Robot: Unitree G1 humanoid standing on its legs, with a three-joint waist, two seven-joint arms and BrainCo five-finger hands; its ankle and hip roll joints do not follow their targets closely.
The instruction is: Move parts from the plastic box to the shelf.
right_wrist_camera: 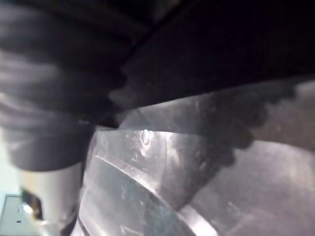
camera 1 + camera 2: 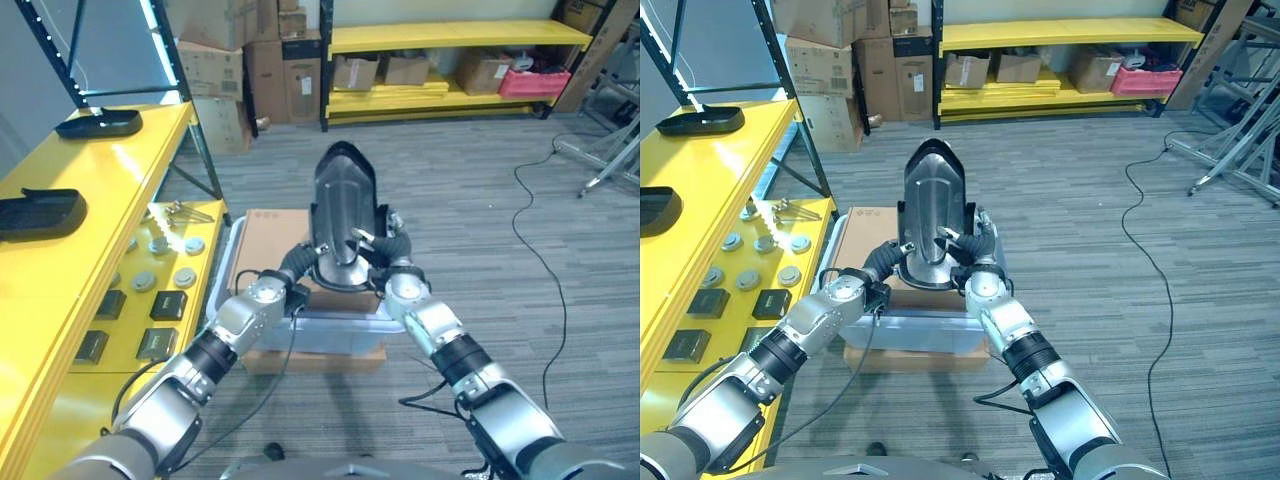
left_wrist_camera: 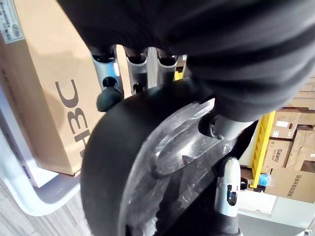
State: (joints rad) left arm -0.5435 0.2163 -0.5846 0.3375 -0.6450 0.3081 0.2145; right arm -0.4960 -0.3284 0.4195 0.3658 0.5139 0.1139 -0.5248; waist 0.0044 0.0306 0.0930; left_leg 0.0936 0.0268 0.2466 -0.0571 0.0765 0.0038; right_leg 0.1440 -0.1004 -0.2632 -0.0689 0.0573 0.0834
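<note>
A large black part (image 2: pixel 343 215) with a long rounded shell shape is held upright between both hands, above the plastic box (image 2: pixel 330 330) that rests on a cardboard box. The left hand (image 2: pixel 297 262) is pressed against the lower left side of the part, its fingers (image 3: pixel 109 83) curled round the rounded edge, as seen in the left wrist view. The right hand (image 2: pixel 392 252) is set against the lower right side, with its thumb (image 2: pixel 362 237) laid across the front face; its fingers are spread open. A brown cardboard box (image 2: pixel 268 235) is seen inside the plastic box, behind the hands.

To the robot's left stands the yellow shelf (image 2: pixel 60 270). Two black trays (image 2: pixel 100 123) are placed on its upper level, well apart from each other. On the lower level, round grey discs (image 2: pixel 185 277) and dark square blocks (image 2: pixel 168 304) are laid out in rows. More cardboard boxes (image 2: pixel 215 60) are stacked at the far wall, beside another yellow rack (image 2: pixel 450 40).
</note>
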